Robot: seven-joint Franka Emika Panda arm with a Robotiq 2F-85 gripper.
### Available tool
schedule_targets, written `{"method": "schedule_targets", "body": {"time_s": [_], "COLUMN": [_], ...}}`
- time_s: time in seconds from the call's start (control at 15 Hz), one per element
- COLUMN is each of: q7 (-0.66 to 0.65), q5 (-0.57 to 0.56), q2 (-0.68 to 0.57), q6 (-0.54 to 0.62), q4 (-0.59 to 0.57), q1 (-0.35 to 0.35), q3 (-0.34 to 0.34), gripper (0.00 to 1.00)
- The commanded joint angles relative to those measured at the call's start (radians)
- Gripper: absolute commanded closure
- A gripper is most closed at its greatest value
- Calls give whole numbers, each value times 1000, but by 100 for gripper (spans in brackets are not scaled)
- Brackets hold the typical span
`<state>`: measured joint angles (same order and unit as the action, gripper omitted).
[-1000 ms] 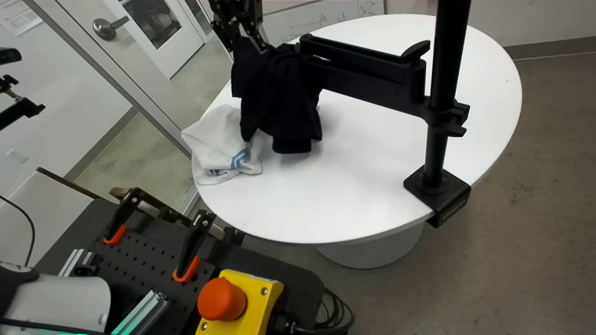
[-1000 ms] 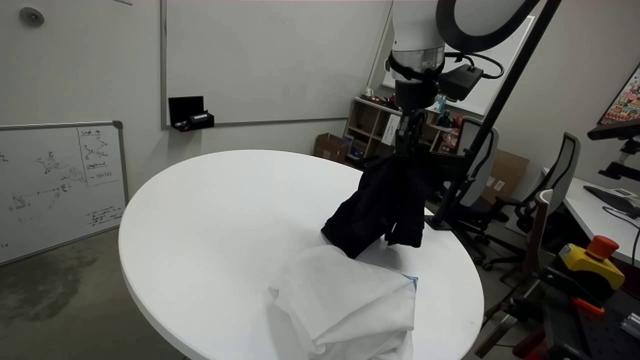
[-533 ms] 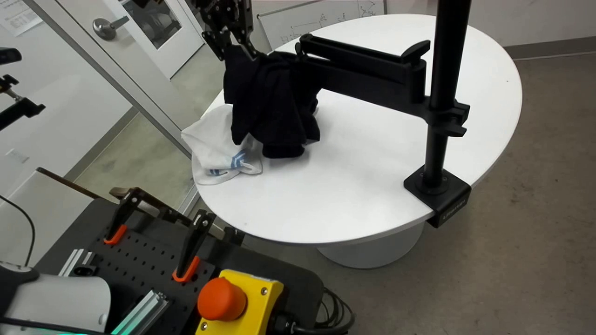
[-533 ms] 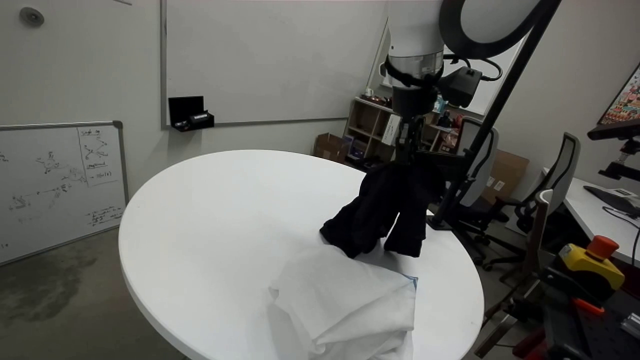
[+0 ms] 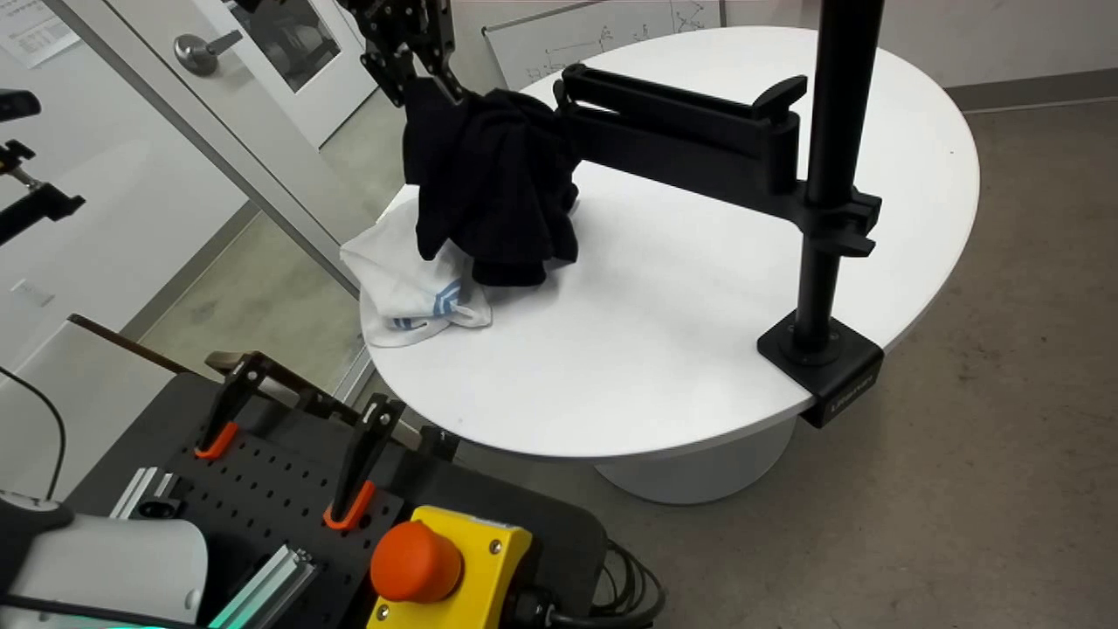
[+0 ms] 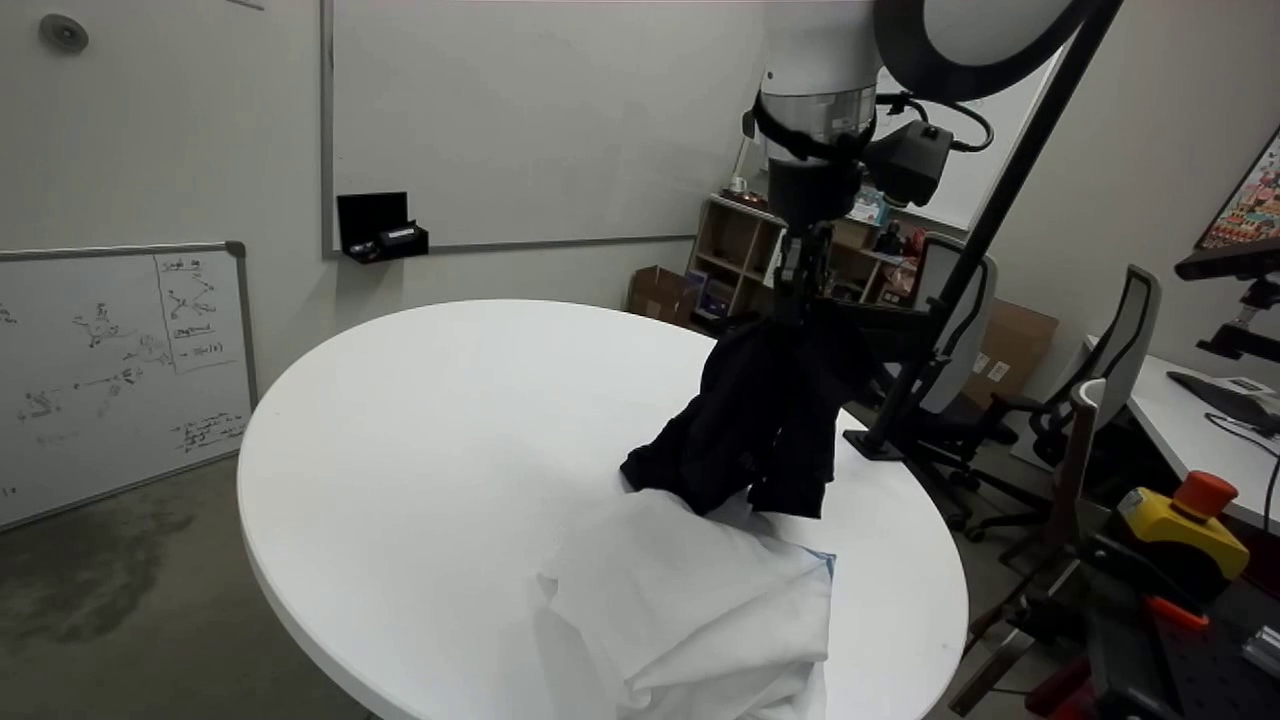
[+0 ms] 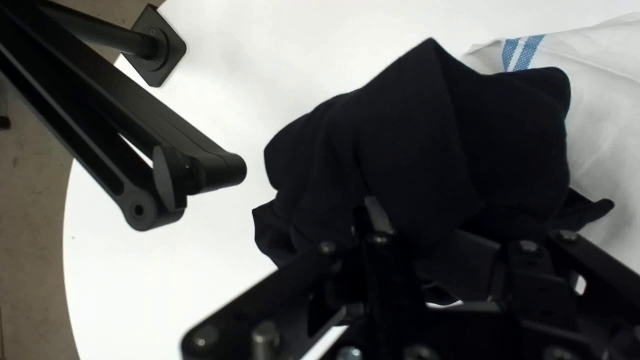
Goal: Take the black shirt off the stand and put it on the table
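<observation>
- Black cloth shirt (image 7: pixel 400 145), creased and bunched, hangs from the black two-fingered gripper (image 7: pixel 420 230), its loose folds dropping to uneven lengths.
- The fingers (image 7: pixel 380 218) stand a little apart with cloth gathered between them; they are holding the shirt near its top.
- In the wrist view, the free end of the folding arm (image 7: pixel 175 132) on the black stand (image 5: pixel 825 196) and the shirt are apart, with white surface showing between. In both exterior views the two overlap or nearly meet along the line of sight.
- Pole upright, the stand rises from a square black foot (image 5: pixel 838 371) at the edge of the round white table (image 5: pixel 646 376).
- Beneath the hanging shirt lies the tabletop; whether the lowest hem touches it, I cannot tell.
- A crumpled white cloth with blue stripes (image 5: pixel 397 271) lies on the table near the rim. The shirt partly hides it; I cannot say whether they touch.
- At the upper edge of an exterior view is the white robot arm with black bands (image 6: pixel 820 50), a boxy black device (image 6: pixel 910 165) beside its wrist.
- Near the table, in an exterior view, two black clamps with orange tips (image 5: pixel 360 454) sit on a black perforated plate (image 5: pixel 279 480), a yellow box with a round orange-red button (image 5: pixel 480 559) just beside them.
- Along the wall in an exterior view are a white board with handwriting (image 6: pixel 90 400) and an open shelf unit (image 6: pixel 725 240).
</observation>
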<state>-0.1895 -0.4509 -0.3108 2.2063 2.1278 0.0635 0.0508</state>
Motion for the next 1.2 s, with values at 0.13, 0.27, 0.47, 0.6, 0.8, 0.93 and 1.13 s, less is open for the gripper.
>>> {"method": "schedule_targets", "body": {"time_s": [0.13,0.27,0.47,0.6,0.8,0.93,1.13], "q7": [-49,-63,-76,-77,-64,-44,-31], "q5": [-10,-13,-17,-13,6,33,78], "q2": [2,-4,-12,-11,1,16,38], "q6": [8,10,10,7,-2,-11,-36], "q4": [-20,-24,-30,-32,-26,-24,-28], "q1": [27,29,26,23,16,7,-3], "q3": [-8,-4,3,7,7,2,-1], "gripper": [64,52,28,13,0,0,0]}}
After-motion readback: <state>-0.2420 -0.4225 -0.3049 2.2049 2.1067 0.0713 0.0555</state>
